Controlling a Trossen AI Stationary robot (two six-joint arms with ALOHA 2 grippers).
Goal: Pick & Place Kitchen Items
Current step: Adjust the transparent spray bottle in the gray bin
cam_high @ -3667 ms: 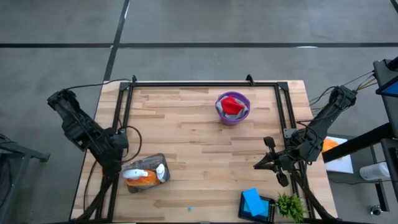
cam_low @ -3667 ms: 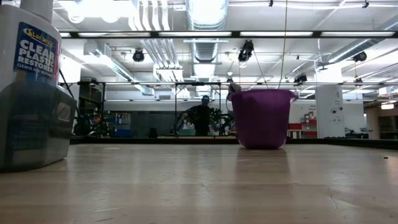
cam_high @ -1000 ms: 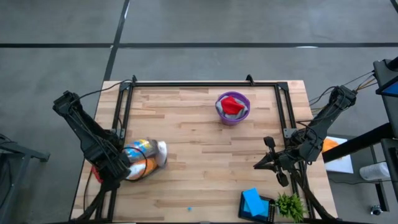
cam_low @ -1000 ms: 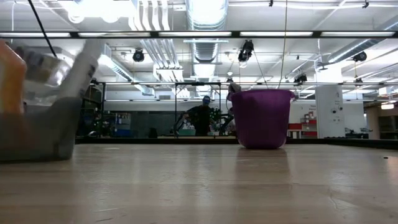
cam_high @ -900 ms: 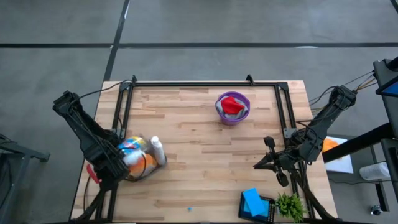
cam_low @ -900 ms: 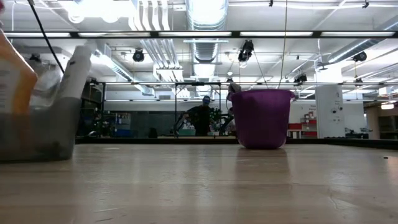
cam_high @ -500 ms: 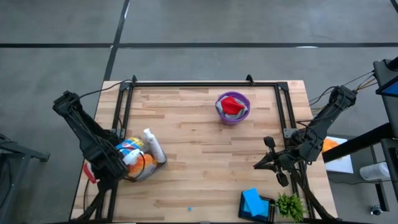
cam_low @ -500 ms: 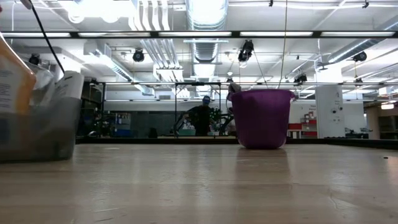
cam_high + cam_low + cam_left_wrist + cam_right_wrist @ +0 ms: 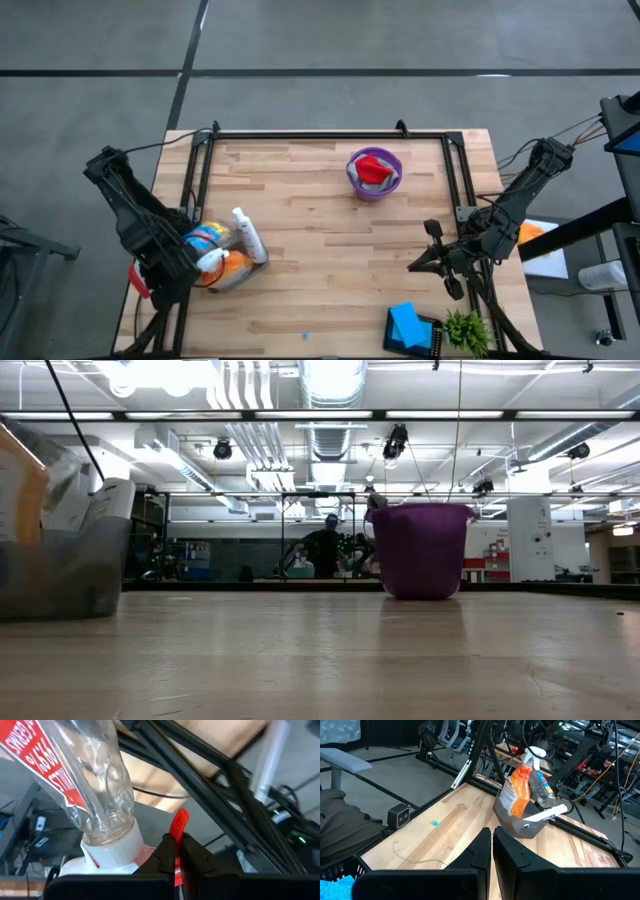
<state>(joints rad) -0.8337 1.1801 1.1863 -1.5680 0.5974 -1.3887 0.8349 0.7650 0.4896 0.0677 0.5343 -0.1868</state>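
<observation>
Orange spray bottle, clear bottle, white bottle

Wood-plank table; glossy clear-plastic bottle.

In your low view the grey bin at the left was cut by the frame's edge, its orange bottle half out of sight. From above, the left claw hid behind its own arm. In the left wrist view the clear bottle ran off the upper left.
</observation>
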